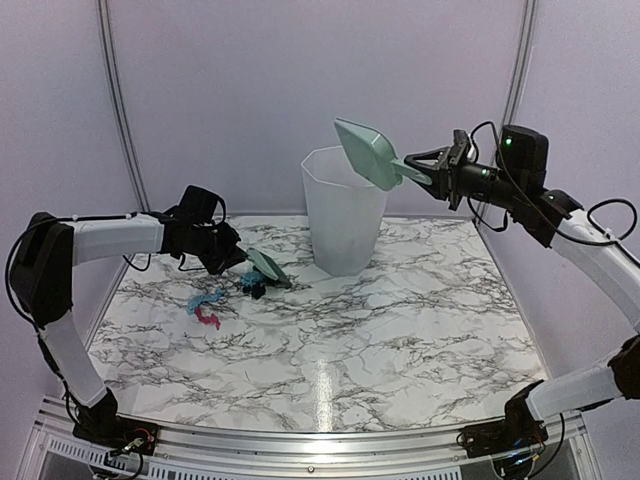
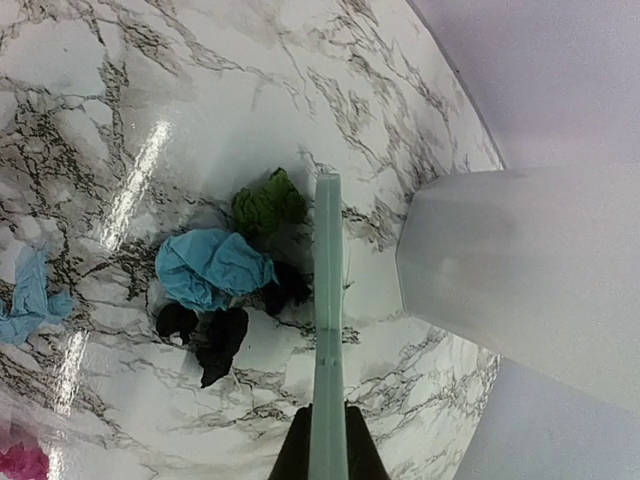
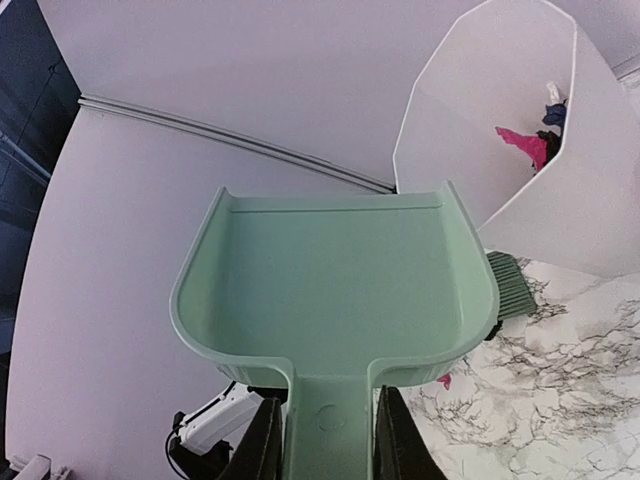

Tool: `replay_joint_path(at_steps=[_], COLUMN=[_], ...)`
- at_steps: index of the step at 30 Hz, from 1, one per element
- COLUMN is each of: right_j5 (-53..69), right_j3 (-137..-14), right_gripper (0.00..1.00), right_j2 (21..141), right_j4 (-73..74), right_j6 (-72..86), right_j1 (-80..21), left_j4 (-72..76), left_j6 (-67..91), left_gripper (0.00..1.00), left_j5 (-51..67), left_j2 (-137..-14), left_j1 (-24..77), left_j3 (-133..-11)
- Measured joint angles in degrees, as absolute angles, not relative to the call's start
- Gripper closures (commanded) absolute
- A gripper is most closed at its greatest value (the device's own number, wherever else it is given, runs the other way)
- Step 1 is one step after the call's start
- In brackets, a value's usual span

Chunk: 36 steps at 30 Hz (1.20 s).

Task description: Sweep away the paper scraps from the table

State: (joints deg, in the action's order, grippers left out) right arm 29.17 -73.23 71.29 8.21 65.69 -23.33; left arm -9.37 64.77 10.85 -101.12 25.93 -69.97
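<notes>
Overhead view — right gripper (image 1: 432, 172) is clamping the handle of the mint-green dustpan (image 1: 365, 150), holding it tilted above the white bin (image 1: 343, 225); left gripper (image 1: 238, 258) is pinching the brush (image 1: 268, 268) beside paper scraps (image 1: 205, 308) lying on the table (image 1: 400, 330), left half. Left wrist — brush is standing edge-on just beside a blue, green and black clump (image 2: 215, 268). Right wrist — pink and dark scraps (image 3: 527, 147) are lying inside the bin.

Top external: high behind both arm bases, facing forward and down; whole table (image 1: 400, 330) in view, bin (image 1: 343, 210) upper centre, far off.
Left wrist: close above the table, looking along the brush (image 2: 327, 330); bin at right edge.
Right wrist: close behind the dustpan (image 3: 335, 290), looking into the bin at upper right.
Shared: bin and table in all three.
</notes>
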Motion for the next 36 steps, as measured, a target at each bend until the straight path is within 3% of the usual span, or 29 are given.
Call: replay_joint_path(at_steps=[12,18,29,36], right_j5=[28.8,23.2,14.4,8.2], right_j3=[-77.6,-80.1,-80.7,-75.2], right_gripper=[1.0,1.0,1.0,1.0], right_j2=[73.0,71.0,67.6,69.9], right_j4=[13.1,17.4,22.1,29.7], right_j6=[56.3,43.1,16.0,8.4], right_j1=[-23.3,-25.8,-42.5,-52.7], left_j4=[-20.1,-25.8,-35.3,-36.6], left_j6=[48.2,36.9,16.0,5.9], left_gripper=[1.0,1.0,1.0,1.0], left_j5=[5.8,-0.4,-7.6,-9.1], left_j2=[-91.5,-88.9,-88.9,-94.4], left_j1=[27.1,26.0,25.4,25.4], left_j3=[-81.4,-85.6,-86.1,-85.5])
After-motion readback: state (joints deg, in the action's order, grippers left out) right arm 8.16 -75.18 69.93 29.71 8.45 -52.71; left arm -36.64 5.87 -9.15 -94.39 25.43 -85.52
